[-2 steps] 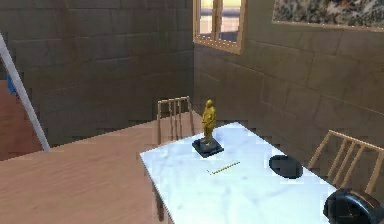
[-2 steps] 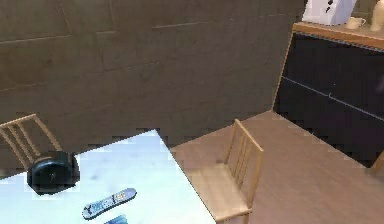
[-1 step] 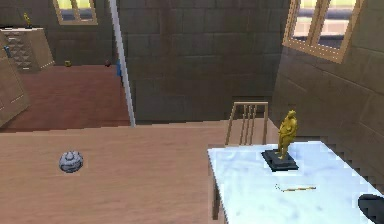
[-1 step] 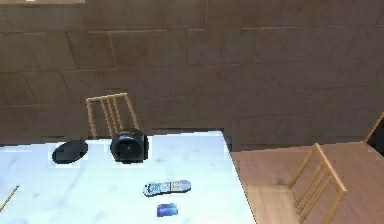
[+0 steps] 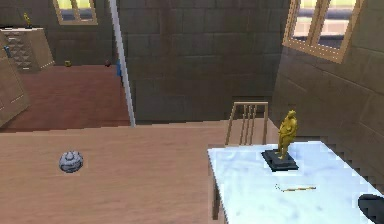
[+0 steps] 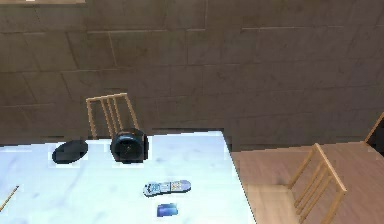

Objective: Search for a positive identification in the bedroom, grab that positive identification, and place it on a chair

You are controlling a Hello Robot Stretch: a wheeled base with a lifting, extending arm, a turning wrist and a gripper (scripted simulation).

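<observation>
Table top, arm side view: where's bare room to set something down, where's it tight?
Free: table's right strip, from the remote to the right edge; left-front stretch between pencil and remote. Tight: back edge with dark disc and black rounded object; blue card close in front of the remote.

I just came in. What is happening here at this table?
A Stretch robot is beside a white table, searching for an identification. On the table are a small blue card-like thing, a remote control, a dark rounded appliance and a gold statuette. One wooden chair stands behind the table, a second chair at its end.
</observation>
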